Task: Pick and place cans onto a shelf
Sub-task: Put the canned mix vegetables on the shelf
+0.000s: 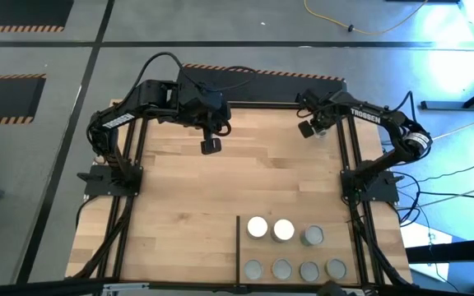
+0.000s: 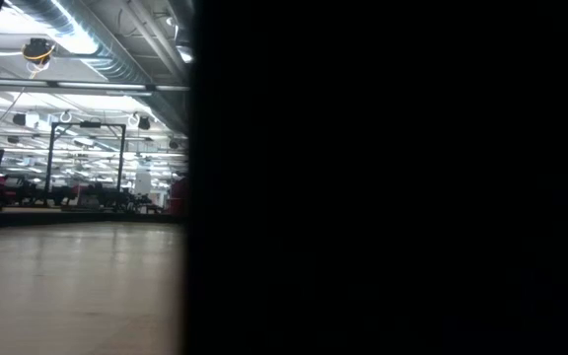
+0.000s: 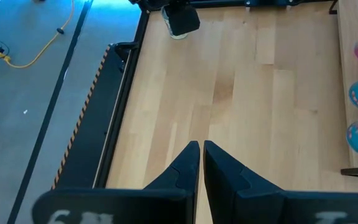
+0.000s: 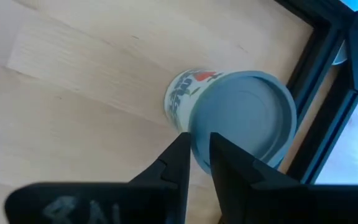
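Right gripper (image 1: 313,129), upper right of table (image 1: 179,214), hovers at last loose can (image 4: 241,118), fingers nearly closed, nothing held. Seven cans on shelf (image 1: 377,247), lower right. Left gripper (image 1: 211,145) closed, empty, upper centre. Next, by my read: close right gripper.

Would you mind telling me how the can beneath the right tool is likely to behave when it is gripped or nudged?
The can stands upright near the table frame, so it probably won't roll unless tipped. Its smooth round side may slip in the right tool, whose fingers sit nearly together above its lid. It looks stiff rather than squashy; its weight cannot be judged.
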You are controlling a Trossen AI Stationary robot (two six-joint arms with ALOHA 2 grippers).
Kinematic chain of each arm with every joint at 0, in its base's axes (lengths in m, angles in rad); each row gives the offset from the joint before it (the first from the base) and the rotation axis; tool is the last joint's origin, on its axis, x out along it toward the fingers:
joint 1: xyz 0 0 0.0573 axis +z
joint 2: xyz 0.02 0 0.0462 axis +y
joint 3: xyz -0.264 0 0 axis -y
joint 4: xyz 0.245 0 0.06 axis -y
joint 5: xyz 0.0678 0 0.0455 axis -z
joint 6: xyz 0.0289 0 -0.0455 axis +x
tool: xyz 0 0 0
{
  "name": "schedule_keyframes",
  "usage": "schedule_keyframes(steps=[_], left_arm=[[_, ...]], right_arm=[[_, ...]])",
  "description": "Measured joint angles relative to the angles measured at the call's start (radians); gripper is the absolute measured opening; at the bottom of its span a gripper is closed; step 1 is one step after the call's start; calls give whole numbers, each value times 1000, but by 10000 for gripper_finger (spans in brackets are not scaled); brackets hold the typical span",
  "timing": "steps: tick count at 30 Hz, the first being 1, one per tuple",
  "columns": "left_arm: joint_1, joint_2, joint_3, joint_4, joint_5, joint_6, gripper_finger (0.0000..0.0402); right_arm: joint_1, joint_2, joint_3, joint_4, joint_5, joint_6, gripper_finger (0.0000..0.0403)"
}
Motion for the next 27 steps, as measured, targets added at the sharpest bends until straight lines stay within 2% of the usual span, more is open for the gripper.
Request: schedule_keyframes(steps=[6,17,23,27], left_arm=[[0,0,0,0,0,0,16],[-1,0,0,0,0,0,16],[-1,0,0,0,0,-1,16],[0,0,0,0,0,-1,16]], right_arm=[[-26,20,0,1,-69,-73,64],[-25,66,4,0,-18,-131,63],[-24,67,3,-1,-20,-242,17],[-24,67,3,-3,-24,-283,10]])
